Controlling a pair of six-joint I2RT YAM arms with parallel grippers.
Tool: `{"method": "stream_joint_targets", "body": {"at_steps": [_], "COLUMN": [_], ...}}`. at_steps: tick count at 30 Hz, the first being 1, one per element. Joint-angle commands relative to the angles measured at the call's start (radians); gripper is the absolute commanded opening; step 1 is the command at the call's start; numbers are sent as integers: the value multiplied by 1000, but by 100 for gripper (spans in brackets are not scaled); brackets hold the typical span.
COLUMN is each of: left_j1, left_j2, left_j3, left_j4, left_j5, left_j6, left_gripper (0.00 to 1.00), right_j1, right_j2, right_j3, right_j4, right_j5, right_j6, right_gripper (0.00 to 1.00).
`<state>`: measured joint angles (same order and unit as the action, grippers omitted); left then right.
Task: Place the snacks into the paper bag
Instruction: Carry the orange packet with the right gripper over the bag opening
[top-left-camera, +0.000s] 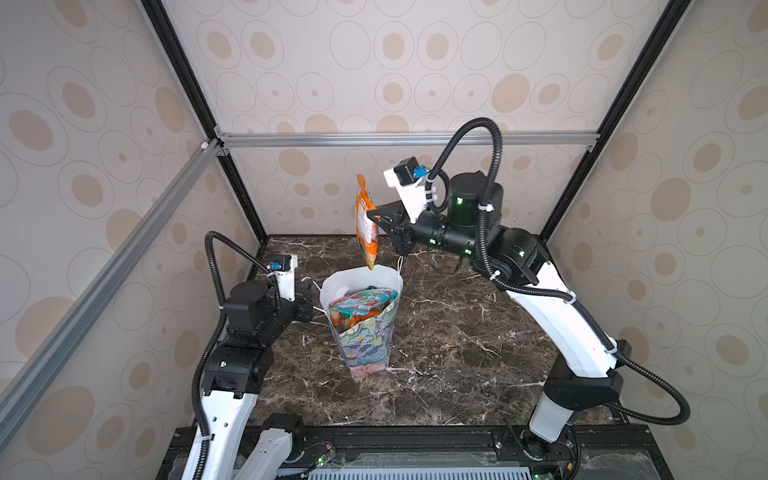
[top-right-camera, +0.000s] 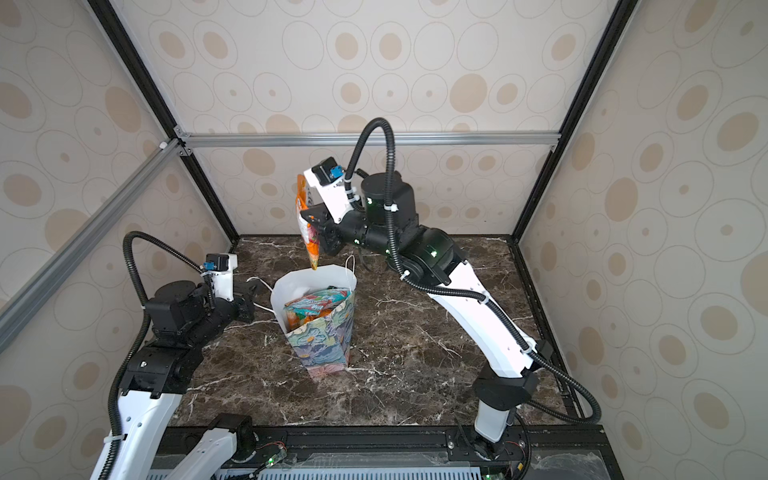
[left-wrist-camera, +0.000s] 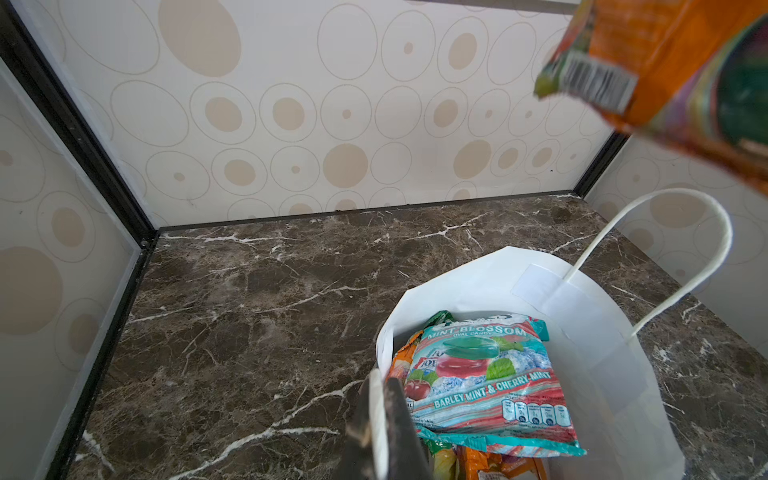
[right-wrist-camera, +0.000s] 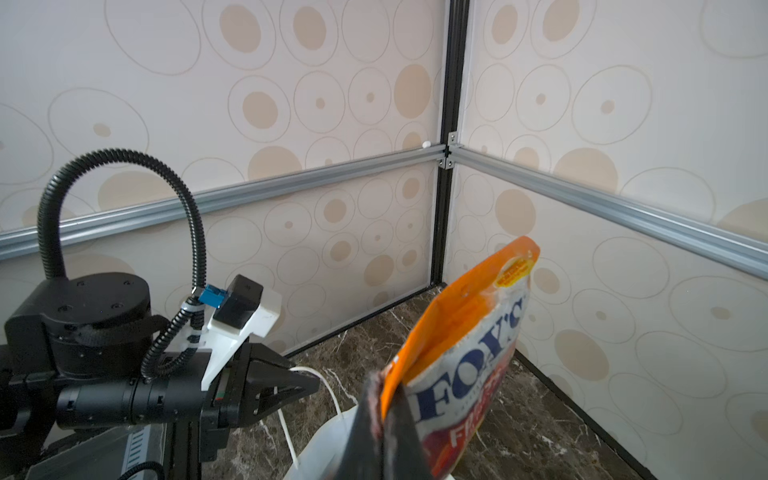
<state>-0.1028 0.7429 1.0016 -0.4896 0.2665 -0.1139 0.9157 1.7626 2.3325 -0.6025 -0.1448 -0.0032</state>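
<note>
The paper bag (top-left-camera: 365, 349) (top-right-camera: 326, 349) stands upright mid-table with its mouth open and its white inside (left-wrist-camera: 590, 328) showing. Several snacks lie in it, a teal mint packet (top-left-camera: 365, 300) (top-right-camera: 321, 302) (left-wrist-camera: 486, 374) on top. My left gripper (top-left-camera: 312, 297) (top-right-camera: 251, 299) (left-wrist-camera: 380, 415) (right-wrist-camera: 313, 384) is shut on the bag's near white cord handle, at the bag's left side. My right gripper (top-left-camera: 371, 216) (top-right-camera: 305, 216) (right-wrist-camera: 384, 399) is shut on an orange FOX'S packet (top-left-camera: 366, 232) (top-right-camera: 308, 232) (left-wrist-camera: 685, 70) (right-wrist-camera: 469, 332). That packet hangs upright, its lower corner just above the bag's far rim.
The dark marble table (top-left-camera: 465, 332) (top-right-camera: 415, 332) is boxed in by patterned walls with black corner posts and an aluminium rail (top-left-camera: 395, 139). The bag's far handle (left-wrist-camera: 706, 232) stands up as a loop beside the mouth. Both arm bases sit at the front edge.
</note>
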Motion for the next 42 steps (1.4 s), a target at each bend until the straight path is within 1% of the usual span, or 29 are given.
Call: {"method": "stream_joint_targets", "body": {"at_steps": [1, 4, 8, 11, 14, 18, 21, 23, 28, 34, 37, 42], "left_j1": [-2, -1, -2, -1, -2, -2, -2, -2, -2, -2, -1, -2], "left_j2": [-22, -27, -28, -28, -24, -22, -25, -23, -23, -21, -27, -28], "left_j3": [2, 0, -6, -11, -17, -18, -11, -6, -6, -5, -3, -5], "left_j4": [19, 17, 17, 24, 31, 30, 25, 24, 28, 25, 23, 24], "left_j5": [-6, -7, -11, -10, -10, -12, -12, -12, -14, -9, -13, -13], "left_j6": [25, 25, 25, 25, 25, 26, 26, 27, 26, 26, 28, 29], "left_gripper": [4, 4, 4, 4, 4, 4, 4, 4, 4, 4, 4, 4], "right_j1": [17, 33, 77, 100, 114, 164, 216, 232, 254, 255, 256, 259], "right_j2": [2, -20, -69, -78, -76, -57, -63, -78, -97, -97, -77, -62], "right_j3": [-27, -123, -282, -340, -383, -376, -349, -338, -327, -327, -324, -317], "right_j4": [-22, -2, 69, 77, 108, 102, 86, 86, 72, 86, 71, 61], "right_j5": [69, 94, 154, 206, 214, 257, 318, 323, 385, 412, 426, 411], "right_j6": [-40, -33, -44, -42, -28, -50, -92, -95, -122, -128, -118, -66], "right_gripper": [0, 0, 0, 0, 0, 0, 0, 0, 0, 0, 0, 0]}}
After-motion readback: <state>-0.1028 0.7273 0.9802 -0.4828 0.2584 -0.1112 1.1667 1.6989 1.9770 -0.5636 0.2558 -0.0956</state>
